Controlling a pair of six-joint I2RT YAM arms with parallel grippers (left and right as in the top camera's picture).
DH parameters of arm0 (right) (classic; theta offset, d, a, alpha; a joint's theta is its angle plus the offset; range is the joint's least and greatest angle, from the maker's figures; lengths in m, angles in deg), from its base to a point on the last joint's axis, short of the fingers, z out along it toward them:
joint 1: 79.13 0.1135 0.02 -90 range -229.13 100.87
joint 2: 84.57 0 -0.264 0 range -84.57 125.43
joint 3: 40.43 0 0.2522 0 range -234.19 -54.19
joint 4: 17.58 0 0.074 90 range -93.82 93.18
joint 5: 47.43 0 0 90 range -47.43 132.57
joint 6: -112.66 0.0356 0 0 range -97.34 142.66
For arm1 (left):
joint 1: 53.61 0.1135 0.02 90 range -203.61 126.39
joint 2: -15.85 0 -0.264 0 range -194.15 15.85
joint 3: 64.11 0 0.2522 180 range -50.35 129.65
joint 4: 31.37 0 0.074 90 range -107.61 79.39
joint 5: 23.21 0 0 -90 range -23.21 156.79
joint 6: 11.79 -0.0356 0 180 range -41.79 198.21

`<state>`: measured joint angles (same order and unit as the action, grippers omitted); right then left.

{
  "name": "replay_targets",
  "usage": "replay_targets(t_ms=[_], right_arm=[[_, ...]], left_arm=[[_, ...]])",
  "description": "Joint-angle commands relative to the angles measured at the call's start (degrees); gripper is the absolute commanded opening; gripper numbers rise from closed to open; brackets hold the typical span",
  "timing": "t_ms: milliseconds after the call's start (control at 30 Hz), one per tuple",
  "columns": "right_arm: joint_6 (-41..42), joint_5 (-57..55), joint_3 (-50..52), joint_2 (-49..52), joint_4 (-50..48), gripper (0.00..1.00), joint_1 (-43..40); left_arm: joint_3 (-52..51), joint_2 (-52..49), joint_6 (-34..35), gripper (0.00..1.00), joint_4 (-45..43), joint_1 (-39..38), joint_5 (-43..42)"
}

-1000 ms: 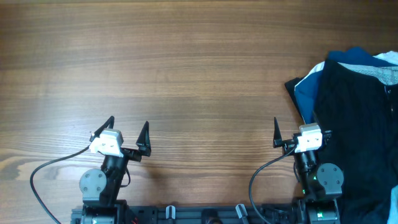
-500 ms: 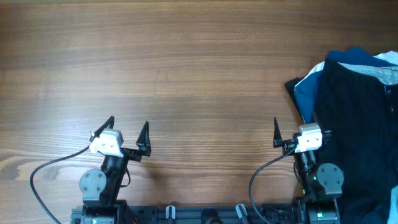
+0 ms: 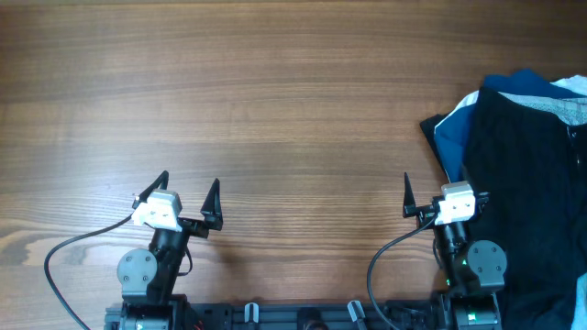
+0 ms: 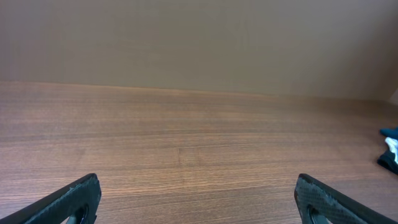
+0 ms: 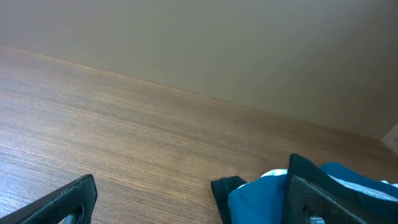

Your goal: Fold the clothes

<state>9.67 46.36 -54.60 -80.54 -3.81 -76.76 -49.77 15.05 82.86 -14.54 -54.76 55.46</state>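
Clothes to fold: one black garment (image 3: 523, 183), not in either hand yet.

Nearest me: left hand (image 3: 189, 181) parked well above the table (image 3: 275, 92), fingers spread wide, nothing between them. The left wrist view shows only bare wood ahead and a scrap of cloth at the far right edge. Right hand (image 3: 434, 186) is also spread wide and empty. Its outer finger sits at the garment's left border in the overhead view; can't tell if it touches.

Further out: the garment is heaped at the table's right edge and runs off frame. A royal blue garment (image 3: 454, 137) with white trim (image 3: 465, 104) pokes out from under its left side. A pale grey band (image 3: 564, 108) at the far end is probably the waistband.

Step in hand, as I read it: get the garment out to mid-table and flat. How to do it well:
- Right hand goes first; it's just beside the cloth.
- Pinch the black layer only, away from the blue corner, so the blue piece stays put.
- Grab near a hem or the waistband, not mid-panel, so it opens out when dragged.
- Drag low and left toward bare wood, then bring the left hand in to take the opposite edge.
- Flatten before any fold.
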Motion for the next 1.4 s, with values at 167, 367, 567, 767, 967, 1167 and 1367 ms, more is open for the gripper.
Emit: replay_targets(t_ms=[167,367,567,767,967,1167,1367], right_arm=[[-7.9,-1.2,0.1,0.3,-0.2,1.00,0.2],[-29.2,-1.2,0.1,0.3,-0.2,1.00,0.2],[-52.6,-0.6,0.1,0.3,-0.1,1.00,0.2],[-94.2,-0.6,0.1,0.3,-0.1,1.00,0.2],[-108.5,-0.1,0.1,0.3,-0.1,1.00,0.2],[-108.5,-0.1,0.1,0.3,-0.1,1.00,0.2],[-108.5,-0.1,0.1,0.3,-0.1,1.00,0.2]], left_arm=[[-0.3,0.4,0.3,1.00,0.2,-0.3,0.5],[-0.3,0.4,0.3,1.00,0.0,-0.3,0.5],[-0.3,0.4,0.3,1.00,0.2,-0.3,0.5],[-0.3,0.4,0.3,1.00,0.2,-0.3,0.5],[-0.3,0.4,0.3,1.00,0.3,-0.3,0.5],[-0.3,0.4,0.3,1.00,0.3,-0.3,0.5],[-0.3,0.4,0.3,1.00,0.3,-0.3,0.5]])
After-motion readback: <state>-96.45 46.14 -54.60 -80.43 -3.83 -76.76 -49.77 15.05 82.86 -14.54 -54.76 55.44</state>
